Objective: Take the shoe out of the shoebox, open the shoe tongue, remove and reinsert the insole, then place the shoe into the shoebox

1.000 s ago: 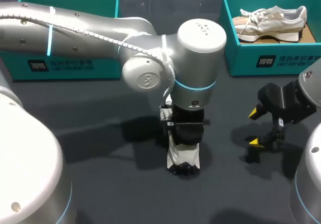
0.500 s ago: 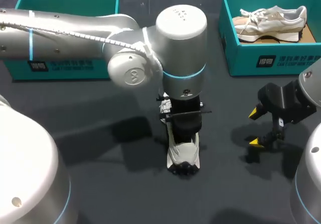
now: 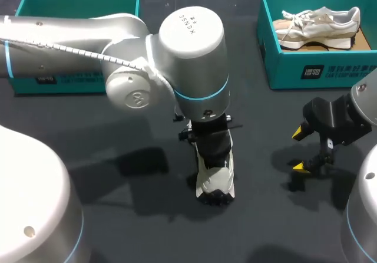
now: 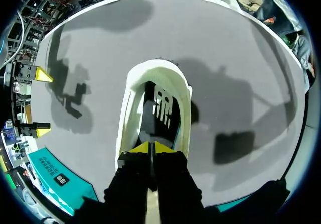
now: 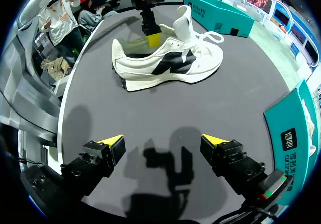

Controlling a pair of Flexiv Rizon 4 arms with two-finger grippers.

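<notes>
Right shoebox (image 3: 330, 71) holds one pale shoe (image 3: 318, 22); left shoebox (image 3: 76, 85) interior mostly hidden; second shoe (image 3: 215, 177) stands on the worktop (image 3: 265, 227) between the boxes, left hand (image 4: 151, 147) clenched, tips together inside its opening; right hand (image 5: 163, 142) released, well apart from it.

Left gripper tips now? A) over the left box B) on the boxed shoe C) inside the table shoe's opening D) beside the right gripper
C: in the left wrist view the left gripper, tips together, sits in the opening of the shoe.
</notes>
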